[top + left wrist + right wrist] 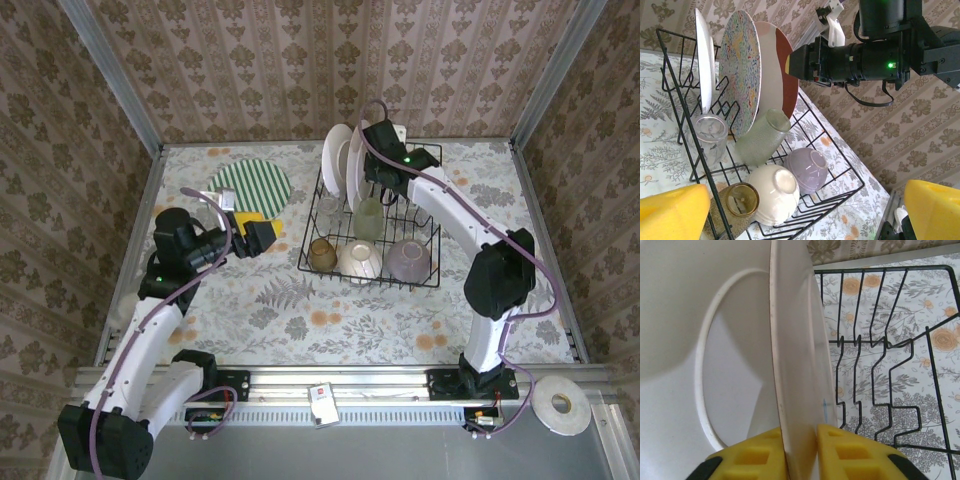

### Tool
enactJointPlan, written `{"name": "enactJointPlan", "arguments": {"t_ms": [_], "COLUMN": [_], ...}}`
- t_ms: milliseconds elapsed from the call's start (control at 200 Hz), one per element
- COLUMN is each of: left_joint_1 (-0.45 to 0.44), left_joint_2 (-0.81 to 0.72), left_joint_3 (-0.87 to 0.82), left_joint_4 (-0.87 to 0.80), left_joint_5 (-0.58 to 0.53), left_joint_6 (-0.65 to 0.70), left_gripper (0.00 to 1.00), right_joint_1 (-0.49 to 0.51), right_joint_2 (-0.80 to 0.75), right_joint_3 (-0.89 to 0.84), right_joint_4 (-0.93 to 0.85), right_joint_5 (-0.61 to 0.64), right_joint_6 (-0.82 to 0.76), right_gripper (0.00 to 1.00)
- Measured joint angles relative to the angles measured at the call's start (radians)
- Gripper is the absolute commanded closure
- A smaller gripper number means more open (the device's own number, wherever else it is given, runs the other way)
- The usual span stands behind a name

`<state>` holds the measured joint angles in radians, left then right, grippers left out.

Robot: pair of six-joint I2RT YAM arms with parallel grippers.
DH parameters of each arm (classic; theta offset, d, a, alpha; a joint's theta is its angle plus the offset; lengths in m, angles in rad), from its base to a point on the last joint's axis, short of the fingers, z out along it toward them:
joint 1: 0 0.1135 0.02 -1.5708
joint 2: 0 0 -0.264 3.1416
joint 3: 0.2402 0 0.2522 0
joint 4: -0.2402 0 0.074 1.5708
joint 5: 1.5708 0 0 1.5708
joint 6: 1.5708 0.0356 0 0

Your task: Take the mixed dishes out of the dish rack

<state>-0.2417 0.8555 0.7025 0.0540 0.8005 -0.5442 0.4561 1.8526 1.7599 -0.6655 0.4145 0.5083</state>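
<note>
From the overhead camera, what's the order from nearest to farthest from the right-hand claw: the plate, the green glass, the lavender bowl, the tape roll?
1. plate: between the closing right gripper fingers, at the far end of the dish rack.
2. pale green glass: mid-rack.
3. lavender bowl: near right corner of the rack.
4. tape roll: off the table, bottom right.

The left arm (pixel 150 330) and right arm (pixel 455 215) have white tubular links, black joint housings and a thin purple cable (pixel 375 102) each. Fingers (pixel 845 452) are blocky yellow. A green light (pixel 889 65) dots the right wrist.
</note>
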Motion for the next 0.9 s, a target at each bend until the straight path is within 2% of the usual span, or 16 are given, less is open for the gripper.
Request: {"name": "enactJointPlan", "arguments": {"t_ms": [255, 655, 900], "left_joint_1": [0.000, 0.000, 0.000], "left_joint_2": [0.000, 0.000, 0.000], "left_joint_3": [-0.003, -0.010, -0.021], "left_joint_4": [-0.001, -0.002, -0.007], "left_joint_5": [-0.010, -0.043, -0.064], "left_joint_6": [0.015, 0.026, 0.026], "left_gripper": [0.00, 0.00, 0.00], "right_joint_1": [0.007, 0.029, 0.029], "right_joint_2": [0.010, 0.006, -0.056], "right_joint_3": [0.019, 0.022, 0.012], "right_joint_4": [-0.046, -0.076, -0.079], "right_joint_5": [0.085, 0.171, 0.199], "right_joint_6": [-0.006, -0.008, -0.009], "right_gripper": [1.00, 1.00, 1.00]}}
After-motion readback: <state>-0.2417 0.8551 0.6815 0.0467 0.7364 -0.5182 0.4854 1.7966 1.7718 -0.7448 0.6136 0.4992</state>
